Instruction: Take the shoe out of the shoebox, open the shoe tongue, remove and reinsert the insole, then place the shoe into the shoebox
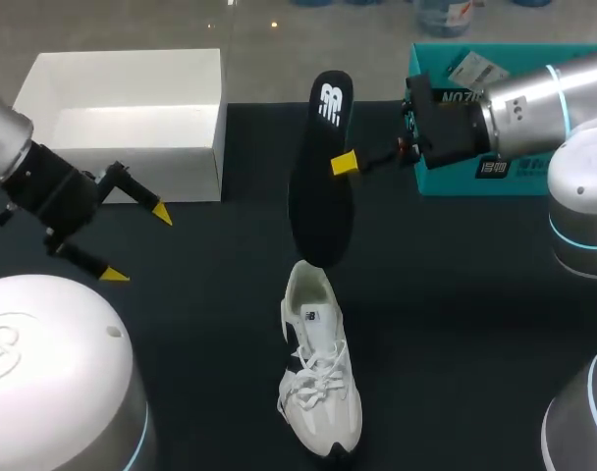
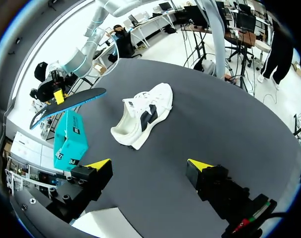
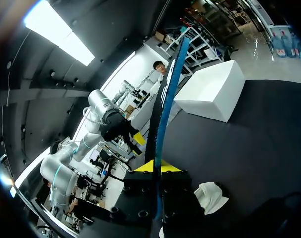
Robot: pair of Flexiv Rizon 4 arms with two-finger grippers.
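While the right gripper (image 1: 346,163) pinches the insole (image 1: 316,196) by one long edge near its middle, both fingers closed flat on it, the left gripper (image 1: 137,244) hangs wide open and empty near the white box (image 1: 132,182). The insole is in the air, roughly level, with its logo end away from the robot and its broader end toward it. From above, its broader end overlaps the heel opening of the shoe (image 1: 320,388), but the left wrist view shows it well clear of the shoe, up toward the teal box (image 1: 451,182). The shoe stands on its sole on the table (image 1: 210,324), toe toward the robot.

The insole looks thin, light and bendy, likely foam, so a grip at mid-length leaves both ends free to sag or fold. A hold nearer the logo end would probably steer the broad end into the shoe more surely. The shoe looks light with a soft upper, and I expect it to skid or tip when pushed. The open gripper would do best to steady it at the firmer heel collar, not the mesh or laces
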